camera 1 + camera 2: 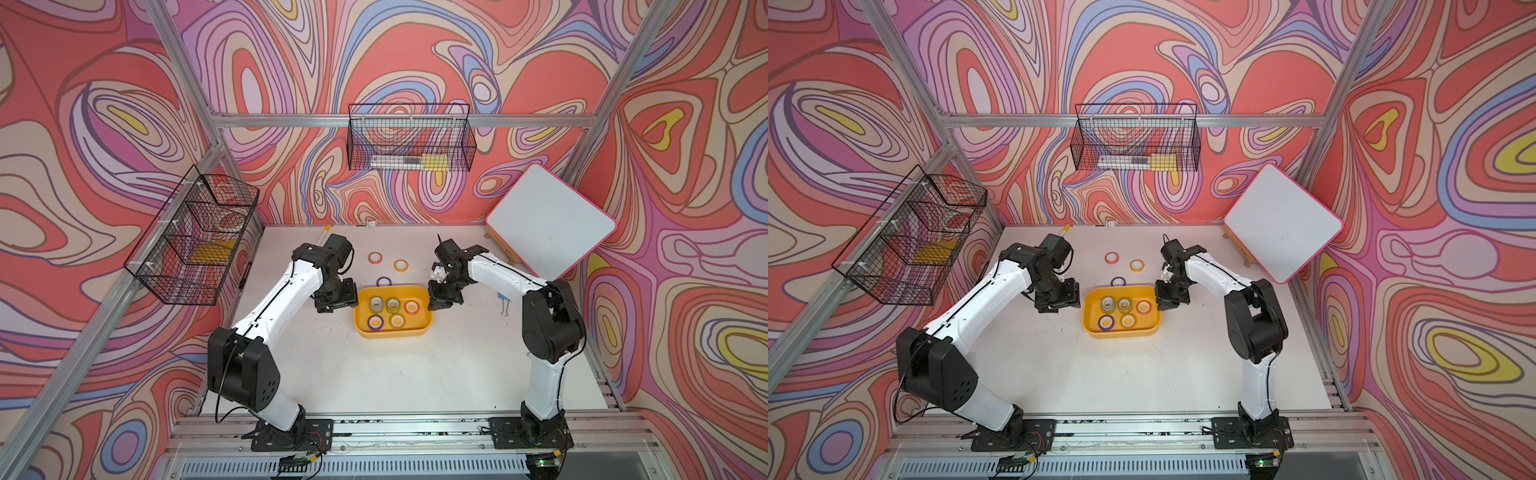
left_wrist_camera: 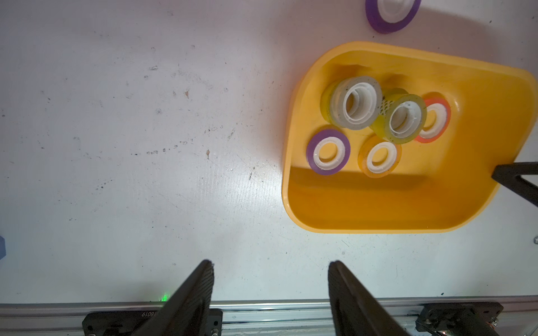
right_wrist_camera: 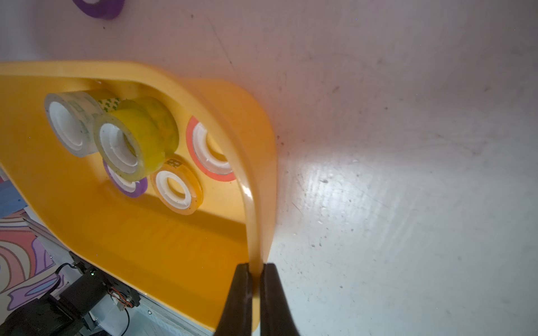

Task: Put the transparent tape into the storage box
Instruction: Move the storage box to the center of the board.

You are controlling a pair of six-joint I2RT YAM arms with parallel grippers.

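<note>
Right fingers (image 3: 237, 299) pinch storage box (image 3: 250, 203) rim; left fingers (image 2: 186, 299) apart, empty, beside box; transparent tape (image 3: 87, 113) inside.

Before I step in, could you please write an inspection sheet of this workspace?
Surface: white table, scuffed.
Job's things: storage box holds four clear rolls and three coloured rolls.
Clutter: three loose rolls behind the box; whiteboard leaning at far corner.
Tools: left tool open, empty, beside the box; right tool shut on the box's rim.
Cables: black cable looping at the left arm's base.
Surroundings: two wire baskets on patterned walls.
</note>
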